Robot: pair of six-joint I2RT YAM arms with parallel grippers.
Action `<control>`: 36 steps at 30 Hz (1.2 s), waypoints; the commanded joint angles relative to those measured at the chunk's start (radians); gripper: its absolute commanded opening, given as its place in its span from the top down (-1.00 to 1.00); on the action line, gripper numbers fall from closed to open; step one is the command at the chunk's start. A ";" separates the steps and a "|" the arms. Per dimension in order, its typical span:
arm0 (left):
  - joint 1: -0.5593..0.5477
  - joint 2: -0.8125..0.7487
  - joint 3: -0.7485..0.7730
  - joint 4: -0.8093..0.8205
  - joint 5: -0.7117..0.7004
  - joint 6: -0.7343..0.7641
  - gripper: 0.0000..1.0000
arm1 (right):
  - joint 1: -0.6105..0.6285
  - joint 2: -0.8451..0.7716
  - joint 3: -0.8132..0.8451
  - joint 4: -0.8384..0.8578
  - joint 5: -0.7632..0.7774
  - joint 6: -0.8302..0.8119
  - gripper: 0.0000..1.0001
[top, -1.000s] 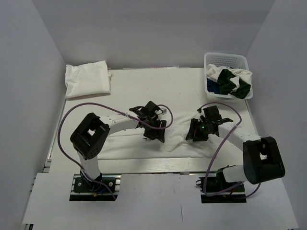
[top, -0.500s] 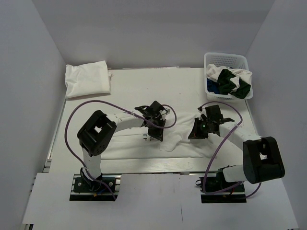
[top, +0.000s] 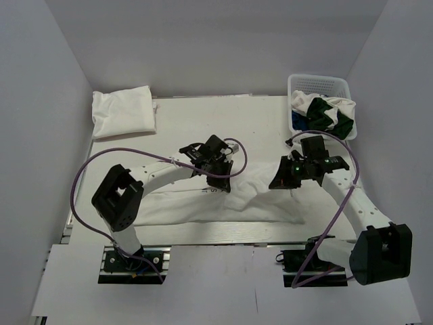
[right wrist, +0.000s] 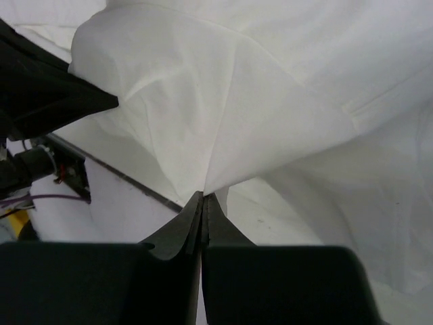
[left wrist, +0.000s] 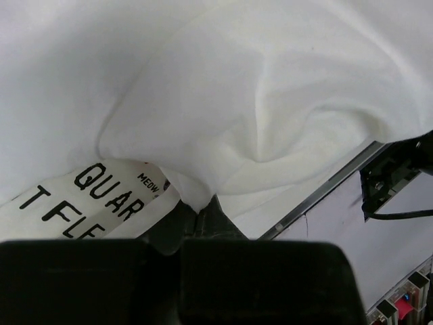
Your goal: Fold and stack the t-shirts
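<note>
Along the near edge of the table, between the two arms, a white t-shirt lies spread in a long, rumpled band, its middle drawn up into ridges. Black lettering shows on a patch of it in the left wrist view, partly tucked under a fold; "QUAR" and a small "MEOW" can be read there.

The left pincer is clamped tight on a fold of this shirt just beside the lettering, and the cloth swells away from its tips in soft creases. The right pincer is likewise pressed together on a peak of the same shirt, toward its right end, with the cloth fanning out from the pinch. The two pincers are apart from each other, and a slack span of the shirt runs between them.

In the far left corner of the table a folded white t-shirt rests as a plump, squared packet, well apart from both arms. In the far right corner stands a white lattice basket. Bunched inside it are a dark green t-shirt, a crumpled white t-shirt draped toward the right rim, and a blue t-shirt of which only a small part shows at the left side.
</note>
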State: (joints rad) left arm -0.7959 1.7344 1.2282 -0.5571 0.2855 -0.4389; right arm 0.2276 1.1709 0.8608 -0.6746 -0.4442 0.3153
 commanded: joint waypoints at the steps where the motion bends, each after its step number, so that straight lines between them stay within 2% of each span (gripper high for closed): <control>1: -0.006 -0.052 0.036 -0.029 0.029 0.016 1.00 | -0.016 0.016 0.040 -0.115 -0.155 -0.038 1.00; 3: -0.006 -0.030 0.036 -0.029 -0.017 0.006 1.00 | -0.027 0.042 0.041 -0.125 -0.221 -0.059 1.00; 4: -0.006 -0.018 0.036 -0.029 -0.028 0.006 1.00 | -0.027 0.059 0.037 -0.118 -0.206 -0.056 1.00; 5: 0.004 -0.003 0.036 -0.038 -0.037 0.006 1.00 | -0.025 0.074 0.032 -0.090 -0.127 -0.041 1.00; 7: 0.004 0.030 0.045 -0.038 -0.037 -0.003 0.58 | -0.028 0.087 0.018 -0.031 0.089 0.033 1.00; 10: 0.004 0.100 0.100 -0.052 -0.095 -0.014 -0.42 | -0.025 0.067 -0.016 0.072 0.221 0.079 1.00; 12: 0.004 0.146 0.149 -0.061 -0.106 -0.023 -0.56 | -0.022 0.061 -0.029 0.124 0.231 0.077 1.00; 18: 0.004 0.198 0.194 -0.043 -0.106 -0.023 -0.59 | -0.019 0.062 -0.049 0.150 0.200 0.051 1.00; 25: 0.004 0.217 0.203 -0.033 -0.103 -0.053 -0.02 | -0.016 0.078 -0.062 0.179 0.154 0.042 1.00; 28: 0.004 0.188 0.192 -0.033 -0.121 -0.064 0.42 | -0.017 0.078 -0.062 0.181 0.141 0.036 1.00; 29: 0.004 0.174 0.192 -0.033 -0.121 -0.064 0.81 | -0.016 0.070 -0.056 0.178 0.141 0.033 1.00; 30: 0.004 0.174 0.192 -0.033 -0.121 -0.064 1.00 | -0.016 0.059 -0.054 0.172 0.141 0.034 1.00; 36: 0.004 0.047 0.142 -0.033 -0.095 -0.064 1.00 | -0.023 -0.025 -0.022 0.040 0.117 0.015 1.00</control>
State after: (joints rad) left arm -0.7937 1.9217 1.3933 -0.6010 0.1768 -0.4984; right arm 0.2089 1.2133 0.8021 -0.5560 -0.2989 0.3550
